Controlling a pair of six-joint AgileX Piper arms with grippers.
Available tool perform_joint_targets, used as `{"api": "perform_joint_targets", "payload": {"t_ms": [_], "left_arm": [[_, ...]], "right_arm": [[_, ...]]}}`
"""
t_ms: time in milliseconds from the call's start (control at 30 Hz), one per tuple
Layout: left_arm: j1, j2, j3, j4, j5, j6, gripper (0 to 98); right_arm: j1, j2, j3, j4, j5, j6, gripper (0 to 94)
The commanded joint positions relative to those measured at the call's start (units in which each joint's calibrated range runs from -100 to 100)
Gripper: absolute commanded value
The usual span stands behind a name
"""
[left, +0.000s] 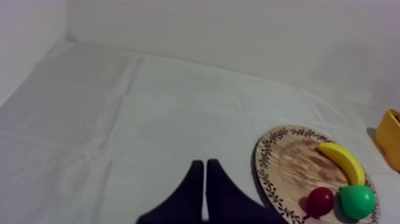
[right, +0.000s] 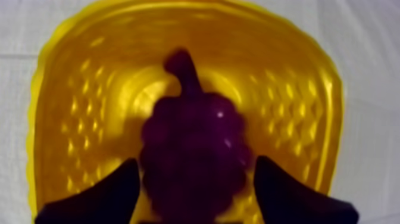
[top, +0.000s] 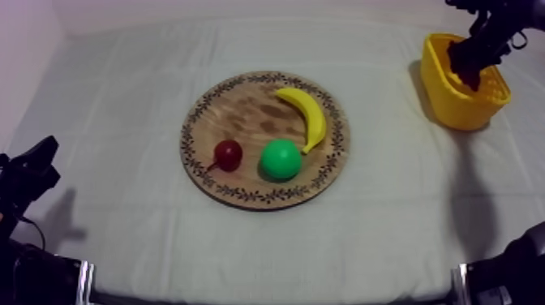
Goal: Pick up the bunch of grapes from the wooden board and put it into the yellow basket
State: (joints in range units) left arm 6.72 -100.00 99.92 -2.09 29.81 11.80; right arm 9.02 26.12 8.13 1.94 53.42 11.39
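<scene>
Drop-off: bunch of grapes (right: 193, 161) inside the yellow basket (right: 297, 89), two o'clock from the wooden board (top: 243, 105).
Right gripper (right: 196, 162) low over the basket, fingers spread wide either side of the bunch, apparently releasing it. Left gripper (left: 205, 164) parked at nine o'clock, fingers together in a narrow wedge, clear of the work.

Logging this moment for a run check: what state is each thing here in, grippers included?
Round wooden board with patterned rim: flat, bearing three fruits.
Yellow banana: lying on the board.
Green pear: on the board.
Small red fruit: on the board.
Yellow basket: upright.
Purple bunch of grapes: inside the basket.
Left gripper: shut, empty.
Right gripper: over the basket at the grapes, grip unclear.
</scene>
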Motion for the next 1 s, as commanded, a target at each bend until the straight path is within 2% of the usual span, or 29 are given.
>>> {"api": "perform_joint_targets", "payload": {"t_ms": [0,167,500,800,967], "left_arm": [[0.0,0.0,0.0,0.02,0.0,0.0,0.1],[0.0,0.0,0.0,0.02,0.0,0.0,0.1],[0.0,0.0,0.0,0.02,0.0,0.0,0.1],[0.0,0.0,0.0,0.02,0.0,0.0,0.1],[0.0,0.0,0.0,0.02,0.0,0.0,0.1]], "right_arm": [[-0.1,-0.5,0.1,0.0,-0.3,0.1,63.4],[-0.2,-2.7,1.3,0.3,-2.9,-0.1,66.9],[0.5,-15.2,9.2,2.1,-10.5,-2.1,62.3],[2.2,-32.3,22.0,3.0,-18.5,-2.7,57.1],[1.9,-42.9,32.9,4.7,-23.8,-3.8,56.1]]}}
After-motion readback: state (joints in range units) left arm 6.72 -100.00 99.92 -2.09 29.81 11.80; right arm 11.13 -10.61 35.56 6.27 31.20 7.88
